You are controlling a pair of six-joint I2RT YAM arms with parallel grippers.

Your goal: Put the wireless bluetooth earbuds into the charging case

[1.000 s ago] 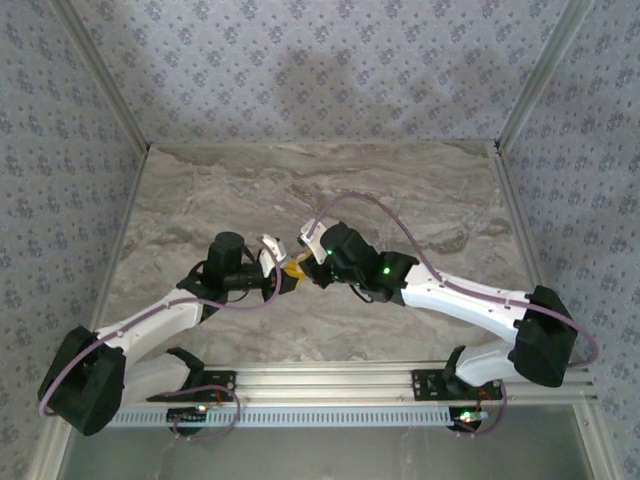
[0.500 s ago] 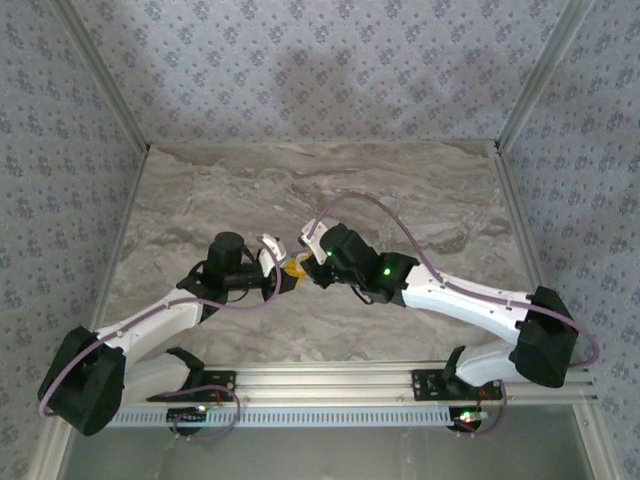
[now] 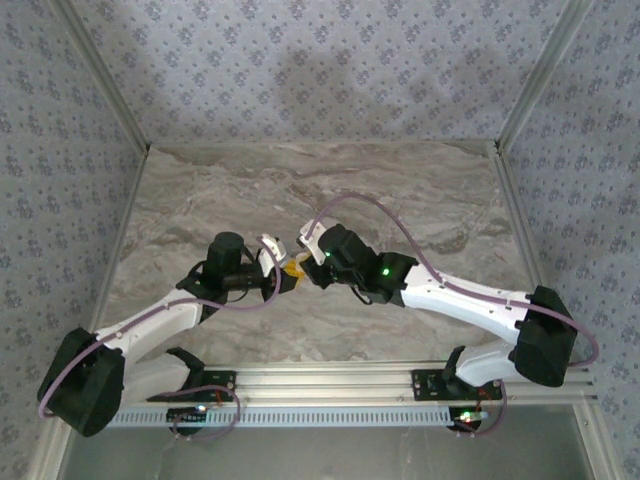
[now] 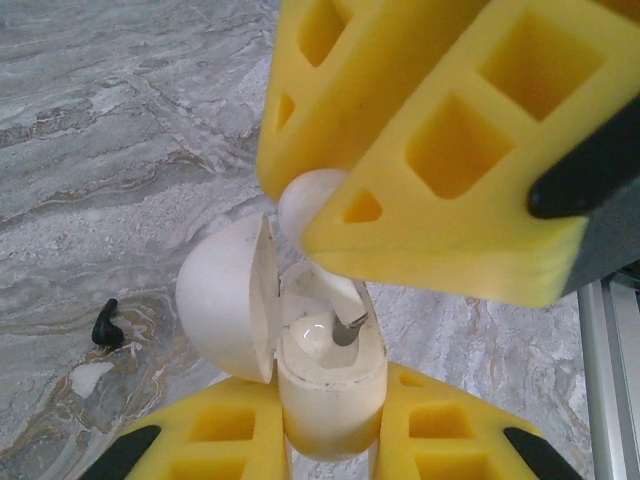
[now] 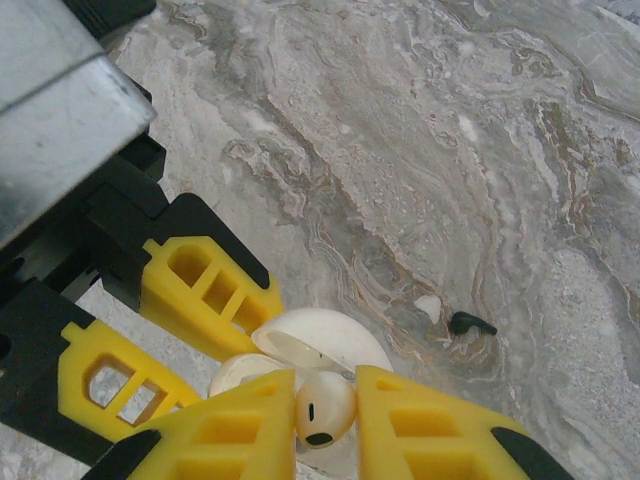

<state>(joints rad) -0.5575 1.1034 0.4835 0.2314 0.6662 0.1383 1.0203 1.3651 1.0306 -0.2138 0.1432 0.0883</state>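
Observation:
In the left wrist view my left gripper [image 4: 330,425] is shut on the base of the white charging case [image 4: 330,400]. The case stands upright, and its domed lid [image 4: 225,300] is swung open to the left. From above, my right gripper [image 5: 325,405] is shut on a white earbud [image 5: 325,410]. Its head [image 4: 308,205] sits between the yellow fingers [image 4: 440,150], and its stem [image 4: 338,297] reaches down into the open case. A glossy white shape [image 4: 308,338] lies in the case; I cannot tell whether it is the other earbud. Both grippers meet at the table's middle [image 3: 292,268].
A small black piece [image 5: 470,323] and a white fleck [image 5: 428,307] lie on the marble table [image 3: 420,200], just beyond the case. The same black piece [image 4: 105,325] lies to the case's left in the left wrist view. An aluminium rail [image 3: 330,385] runs along the near edge.
The right gripper has stayed still at the case with the earbud. The left arm has stayed still.

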